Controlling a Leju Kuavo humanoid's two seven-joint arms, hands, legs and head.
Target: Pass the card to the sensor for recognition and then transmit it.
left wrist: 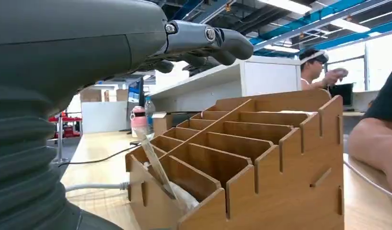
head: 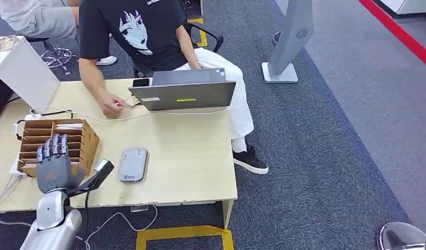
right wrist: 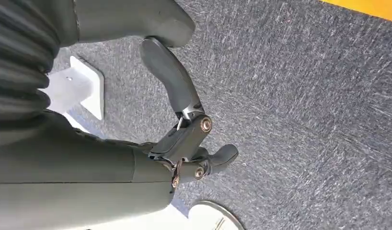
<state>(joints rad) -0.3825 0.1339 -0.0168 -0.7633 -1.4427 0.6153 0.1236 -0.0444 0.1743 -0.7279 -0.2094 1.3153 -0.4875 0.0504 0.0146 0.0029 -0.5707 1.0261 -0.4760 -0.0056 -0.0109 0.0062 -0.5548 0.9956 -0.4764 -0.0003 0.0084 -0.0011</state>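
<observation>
My left hand (head: 53, 164) is raised at the table's near left, just in front of the wooden slotted card rack (head: 88, 136), fingers straight and apart, holding nothing. In the left wrist view its fingers (left wrist: 203, 40) reach out above the rack (left wrist: 261, 158), and a thin card-like sheet (left wrist: 158, 167) leans in a near slot. The grey card sensor (head: 132, 164) lies flat on the table to the right of my hand. A seated person's hand (head: 112, 107) rests by a small card (head: 132, 101) near the laptop. My right hand (right wrist: 194, 153) hangs over grey carpet, loosely curled and holding nothing.
An open grey laptop (head: 186, 89) and a black phone (head: 140, 82) sit at the table's far side before the person. A white cable (head: 164, 113) crosses the table (head: 190, 156). A white box (head: 24, 70) stands far left. A grey kiosk stand (head: 289, 41) rises on the carpet.
</observation>
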